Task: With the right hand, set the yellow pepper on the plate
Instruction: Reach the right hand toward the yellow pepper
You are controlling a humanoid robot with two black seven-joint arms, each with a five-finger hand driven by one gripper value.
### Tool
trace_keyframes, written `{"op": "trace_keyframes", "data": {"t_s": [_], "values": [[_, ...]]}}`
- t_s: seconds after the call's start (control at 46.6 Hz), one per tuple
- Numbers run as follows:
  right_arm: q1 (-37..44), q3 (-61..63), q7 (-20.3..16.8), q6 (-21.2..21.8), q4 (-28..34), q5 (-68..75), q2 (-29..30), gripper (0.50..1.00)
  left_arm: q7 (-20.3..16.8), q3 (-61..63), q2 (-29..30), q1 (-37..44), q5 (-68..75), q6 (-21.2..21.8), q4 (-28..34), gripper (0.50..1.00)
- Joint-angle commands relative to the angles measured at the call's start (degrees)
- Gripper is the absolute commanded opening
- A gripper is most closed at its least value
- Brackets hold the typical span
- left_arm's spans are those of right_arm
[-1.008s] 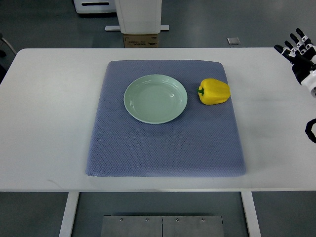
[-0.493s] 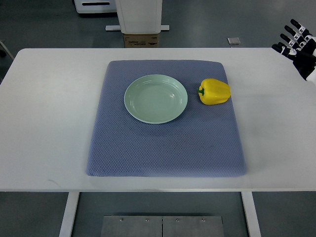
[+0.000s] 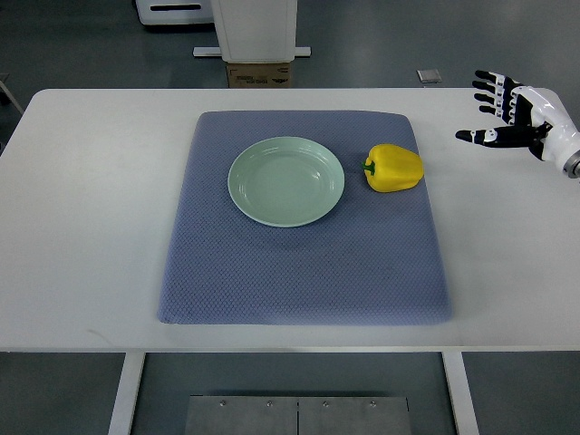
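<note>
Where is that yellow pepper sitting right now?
The yellow pepper lies on the blue mat, just right of the green plate, apart from it.

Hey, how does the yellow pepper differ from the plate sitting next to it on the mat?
The yellow pepper is bright yellow with a green stem; the plate is pale green. The pepper is lumpy and lies on its side, stem toward the plate, while the plate is a flat, round, shallow dish, right way up and empty. The plate covers clearly more area. Both rest on the blue-grey mat, close together but not touching.
</note>
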Motion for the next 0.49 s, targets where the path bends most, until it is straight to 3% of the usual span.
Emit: {"op": "trace_keyframes", "data": {"t_s": [0.0,0.193,0.472], "values": [[2.8,-4.9,0.2,0.0,0.0,-0.4,0.0,0.926,0.0,0.0,0.0,0.0,0.0,0.0,0.0,1.000],[10.9,-17.5,1.2,0.0,-0.1,-2.6,0.2,0.975,0.0,0.0,0.0,0.0,0.0,0.0,0.0,1.000],[16.1,-27.3,1.2,-0.5,-0.4,-4.0,1.1,0.981,0.0,0.0,0.0,0.0,0.0,0.0,0.0,1.000]]}}
